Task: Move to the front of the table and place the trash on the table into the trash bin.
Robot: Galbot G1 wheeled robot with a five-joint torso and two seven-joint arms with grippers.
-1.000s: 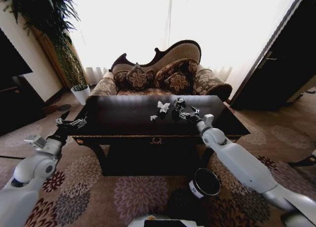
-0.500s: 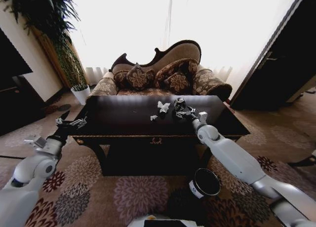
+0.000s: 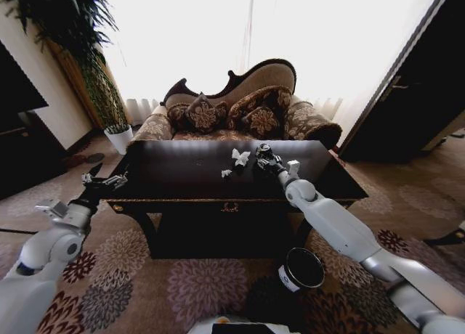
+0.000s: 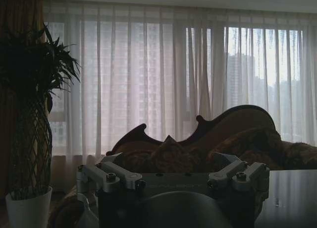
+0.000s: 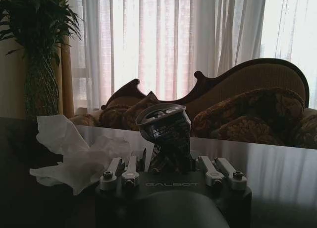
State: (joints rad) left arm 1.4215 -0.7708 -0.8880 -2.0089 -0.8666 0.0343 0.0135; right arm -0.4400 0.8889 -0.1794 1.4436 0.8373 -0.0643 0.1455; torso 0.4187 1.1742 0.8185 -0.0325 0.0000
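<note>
The glossy black table (image 3: 182,176) stands in front of me. On its right half sit a crumpled white tissue (image 3: 240,157), a smaller tissue scrap (image 3: 226,173) and a dark crushed can (image 3: 263,152). My right gripper (image 3: 264,162) reaches over the table to the can. In the right wrist view the can (image 5: 165,133) stands tilted between that gripper's (image 5: 168,167) closing fingers, with the tissue (image 5: 74,156) beside it. My left gripper (image 3: 102,181) hangs open off the table's left end, also seen in the left wrist view (image 4: 173,182). The black trash bin (image 3: 301,270) stands on the carpet, front right.
An ornate sofa (image 3: 240,109) with cushions sits behind the table. A tall plant in a white pot (image 3: 118,138) stands at the back left. A dark doorway (image 3: 414,109) is at the right. Patterned carpet lies around the table.
My right arm has stretched forward and to the left, bringing its gripper up around the can. The left arm, tissues and bin have not moved.
</note>
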